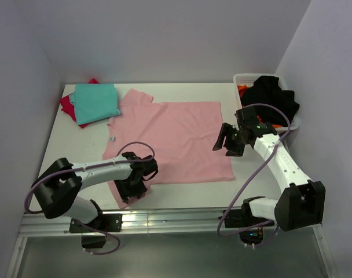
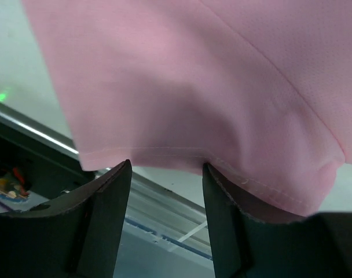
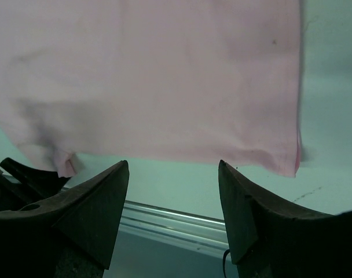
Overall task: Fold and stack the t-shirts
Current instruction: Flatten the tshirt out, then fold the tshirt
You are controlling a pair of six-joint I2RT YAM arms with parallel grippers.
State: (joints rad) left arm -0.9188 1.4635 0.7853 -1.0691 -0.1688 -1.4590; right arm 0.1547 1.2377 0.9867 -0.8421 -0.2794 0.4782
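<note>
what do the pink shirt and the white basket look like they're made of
The pink shirt: soft knit cloth, matte; the left wrist view shows a fine dotted texture, a stitched edge and limp folds. Probably cotton or a blend, cannot tell which. The basket: likely moulded plastic, white; its wall looks stiff and slotted.

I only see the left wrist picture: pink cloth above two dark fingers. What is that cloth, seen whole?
Observer: A pink t-shirt spread flat on the table, seen from above.
Operator: Are there other shirts?
Observer: A folded teal t-shirt lies on a red one at the far left corner.
Operator: And the other arm?
Observer: The right fingers are by the shirt's right edge, open and empty.
</note>
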